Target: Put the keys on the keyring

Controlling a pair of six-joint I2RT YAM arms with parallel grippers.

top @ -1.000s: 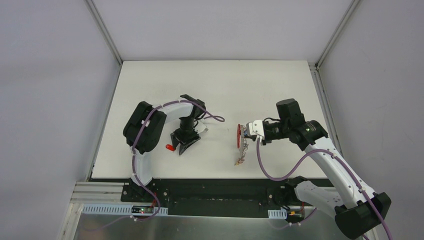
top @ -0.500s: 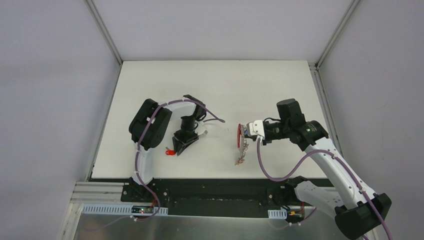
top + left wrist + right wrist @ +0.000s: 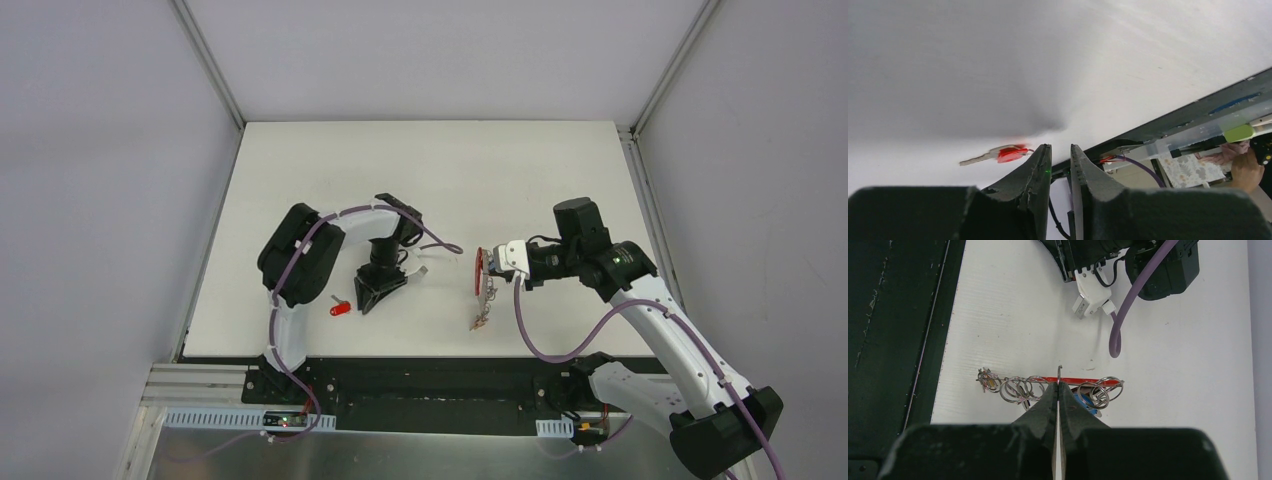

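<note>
Table (image 3: 520,160) white, grey walls around; left hand (image 3: 1060,152) nearly closed, empty; right hand (image 3: 1058,390) pinching keyring (image 3: 1048,387).

red-headed key (image 3: 1007,154): flat on table | keyring (image 3: 1048,386): red band, grey rings, lifted

The left gripper (image 3: 378,294) now stands farther from the red-headed key (image 3: 340,307) than a second ago, shifted away toward the keyring (image 3: 484,285) side. Earlier its fingers were touching the key's red head; now a clear strip of table (image 3: 300,180) separates them, and the jaws stand nearly closed with nothing between them. The key itself lies a little nearer the table's front edge than before, flat and free.
</note>
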